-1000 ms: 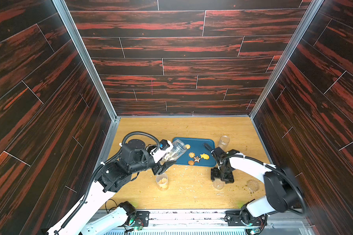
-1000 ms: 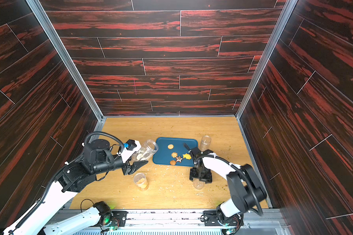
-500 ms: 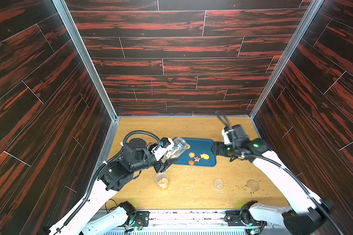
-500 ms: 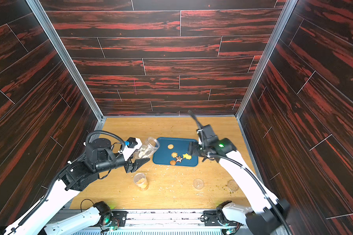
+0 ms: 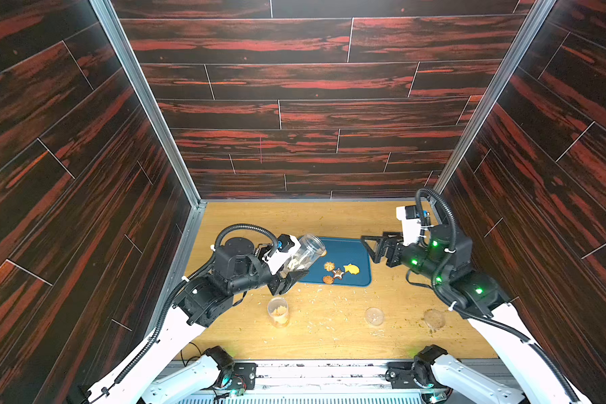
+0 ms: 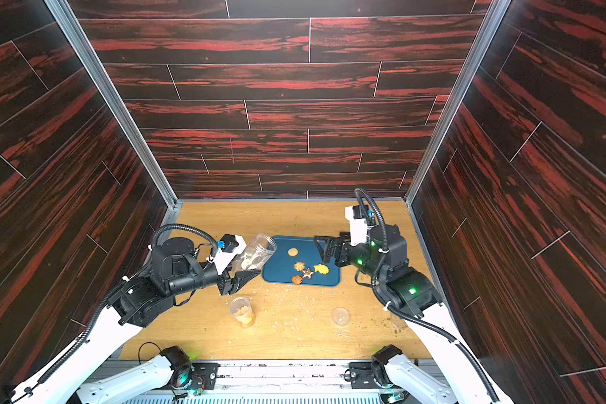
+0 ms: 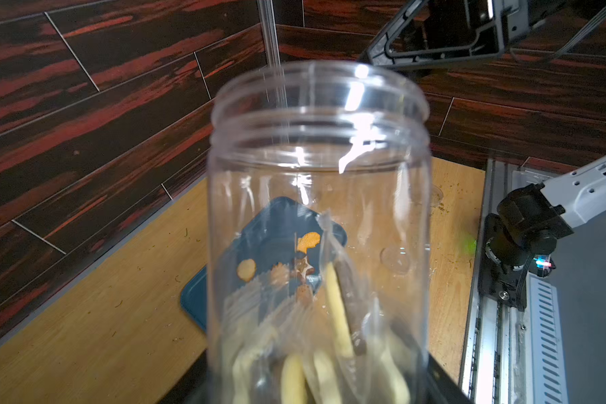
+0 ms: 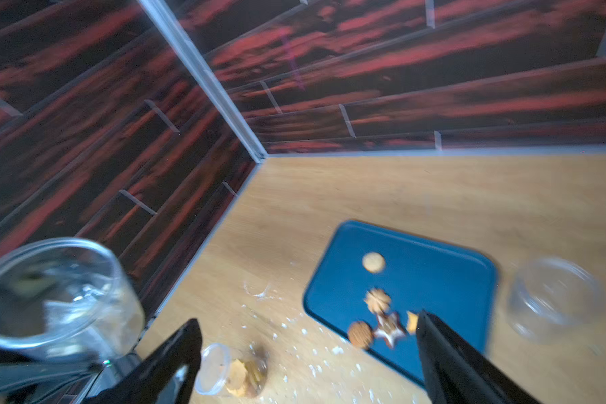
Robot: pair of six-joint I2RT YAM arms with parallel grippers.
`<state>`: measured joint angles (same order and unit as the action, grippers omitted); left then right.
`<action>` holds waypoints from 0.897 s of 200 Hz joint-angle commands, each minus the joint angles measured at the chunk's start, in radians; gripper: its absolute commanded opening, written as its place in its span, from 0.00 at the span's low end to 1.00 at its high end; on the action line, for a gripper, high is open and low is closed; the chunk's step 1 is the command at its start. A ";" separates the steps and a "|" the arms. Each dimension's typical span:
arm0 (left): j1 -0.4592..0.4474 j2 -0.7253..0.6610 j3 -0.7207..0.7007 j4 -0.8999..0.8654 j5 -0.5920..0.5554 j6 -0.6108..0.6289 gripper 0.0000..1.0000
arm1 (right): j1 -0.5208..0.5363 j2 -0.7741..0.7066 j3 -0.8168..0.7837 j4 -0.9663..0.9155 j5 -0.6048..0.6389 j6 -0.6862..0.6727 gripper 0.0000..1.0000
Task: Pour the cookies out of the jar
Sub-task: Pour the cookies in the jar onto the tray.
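The left claw [image 5: 294,266] is clamping the clear jar [image 5: 303,252] near its closed end in both top views. It is holding the jar in the air at the left edge of the blue tray [image 5: 350,250], just left of frame centre. The jar's long axis is running from lower left to upper right, with the mouth pointing toward the tray. The right claw [image 5: 374,249] is hanging over the tray's right side with its jaws spread wide and nothing between them. A few cookies [image 5: 337,273] are lying on the tray, and more are sitting inside the jar.

To pour well, the wrist probably needs to be rolling further so the mouth is dipping below the base. It should be going slowly and over the tray's middle, so that no pieces are bouncing onto the table [image 5: 329,335].

In the left wrist view the jar is filling the centre, mouth toward the top of the frame. Pale yellow cookies [image 7: 336,314] are bunching at the bottom, at the gripped end, so the mouth is likely not pointing downward yet.

In the blurred right wrist view the jar [image 8: 60,280] is showing at lower left, with its open mouth facing the camera. The right claw's black fingers [image 8: 175,363] are standing far apart along the bottom edge.
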<state>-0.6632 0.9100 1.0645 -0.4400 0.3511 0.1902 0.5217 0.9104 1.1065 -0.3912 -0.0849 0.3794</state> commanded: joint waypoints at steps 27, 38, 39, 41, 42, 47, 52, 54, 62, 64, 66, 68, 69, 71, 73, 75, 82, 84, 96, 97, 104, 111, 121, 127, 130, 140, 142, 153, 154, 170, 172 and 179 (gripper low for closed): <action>-0.001 0.006 -0.044 0.032 -0.024 -0.003 0.38 | 0.003 -0.070 -0.074 0.197 -0.012 -0.056 0.99; -0.001 0.007 -0.053 0.029 -0.042 0.004 0.38 | 0.003 -0.063 -0.065 0.176 -0.010 -0.062 0.98; -0.001 0.006 -0.053 0.029 -0.045 0.005 0.38 | 0.003 -0.062 -0.064 0.175 -0.010 -0.062 0.98; -0.001 0.007 -0.056 0.028 -0.049 0.006 0.38 | 0.003 -0.062 -0.062 0.173 -0.010 -0.062 0.99; -0.001 0.006 -0.057 0.028 -0.051 0.007 0.38 | 0.003 -0.061 -0.062 0.171 -0.009 -0.064 0.98; -0.001 0.006 -0.060 0.026 -0.060 0.012 0.39 | 0.003 -0.060 -0.062 0.166 -0.010 -0.065 0.98; 0.000 0.006 -0.065 0.024 -0.067 0.020 0.39 | 0.003 -0.058 -0.059 0.161 -0.005 -0.062 0.98; 0.000 0.004 -0.066 0.022 -0.069 0.023 0.39 | 0.003 -0.058 -0.058 0.160 -0.003 -0.061 0.98; 0.000 0.004 -0.073 0.016 -0.077 0.035 0.40 | 0.003 -0.056 -0.056 0.151 0.008 -0.059 0.98; -0.001 0.005 -0.074 0.014 -0.079 0.037 0.40 | 0.003 -0.056 -0.055 0.149 0.010 -0.059 0.98; -0.001 0.006 -0.077 0.011 -0.080 0.041 0.40 | 0.002 -0.055 -0.053 0.148 0.013 -0.057 0.98; -0.001 0.006 -0.077 0.009 -0.081 0.044 0.40 | 0.003 -0.056 -0.052 0.146 0.015 -0.056 0.98; -0.001 0.007 -0.078 0.007 -0.081 0.045 0.40 | 0.003 -0.056 -0.051 0.145 0.017 -0.056 0.98; -0.001 0.007 -0.080 0.006 -0.081 0.049 0.40 | 0.002 -0.055 -0.049 0.144 0.020 -0.055 0.99; -0.001 0.007 -0.080 0.002 -0.081 0.053 0.40 | 0.003 -0.055 -0.048 0.141 0.023 -0.054 0.98; -0.001 0.008 -0.082 0.000 -0.082 0.055 0.40 | 0.003 -0.056 -0.046 0.140 0.027 -0.054 0.98; -0.001 0.011 -0.084 -0.008 -0.083 0.066 0.40 | 0.003 -0.057 -0.037 0.135 0.038 -0.050 0.99; -0.001 0.013 -0.085 -0.010 -0.083 0.068 0.40 | 0.003 -0.057 -0.036 0.133 0.042 -0.050 0.98; -0.001 0.018 -0.091 -0.014 -0.086 0.076 0.40 | 0.003 -0.057 -0.016 0.117 0.055 -0.052 0.98; -0.001 0.018 -0.092 -0.014 -0.086 0.077 0.40 | 0.004 -0.056 -0.013 0.116 0.055 -0.052 0.99; -0.001 0.022 -0.095 -0.013 -0.091 0.086 0.40 | 0.002 -0.054 -0.001 0.107 0.061 -0.053 0.98; -0.001 0.027 -0.099 -0.011 -0.099 0.096 0.40 | 0.002 -0.051 0.011 0.097 0.064 -0.058 0.98; -0.001 0.040 -0.102 -0.012 -0.111 0.118 0.40 | 0.003 -0.043 0.030 0.079 0.065 -0.069 0.98; -0.001 0.051 -0.100 -0.015 -0.119 0.130 0.40 | 0.003 -0.037 0.042 0.068 0.063 -0.080 0.98; -0.001 0.058 -0.099 -0.017 -0.122 0.136 0.40 | 0.002 -0.034 0.046 0.062 0.064 -0.086 0.98; 0.000 0.083 -0.089 -0.023 -0.132 0.151 0.40 | 0.002 -0.023 0.064 0.044 0.064 -0.107 0.99; 0.000 0.085 -0.087 -0.026 -0.133 0.153 0.40 | 0.003 -0.020 0.068 0.041 0.064 -0.112 0.99; 0.000 0.116 -0.075 -0.033 -0.143 0.167 0.40 | 0.003 -0.005 0.082 0.028 0.074 -0.135 0.99; -0.001 0.119 -0.074 -0.034 -0.145 0.169 0.40 | 0.003 -0.004 0.082 0.028 0.076 -0.138 0.99; 0.000 0.165 -0.053 -0.044 -0.175 0.188 0.40 | -0.006 0.027 0.090 0.031 0.090 -0.158 0.99; -0.001 0.171 -0.051 -0.046 -0.179 0.191 0.40 | -0.006 0.032 0.092 0.031 0.089 -0.160 0.99; -0.001 0.191 -0.041 -0.051 -0.199 0.198 0.40 | -0.011 0.051 0.108 0.025 0.087 -0.169 0.99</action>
<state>-0.6632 1.0538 0.9775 -0.4595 0.2119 0.3344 0.5205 0.9123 1.1828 -0.3286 -0.0181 0.2726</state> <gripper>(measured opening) 0.658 0.988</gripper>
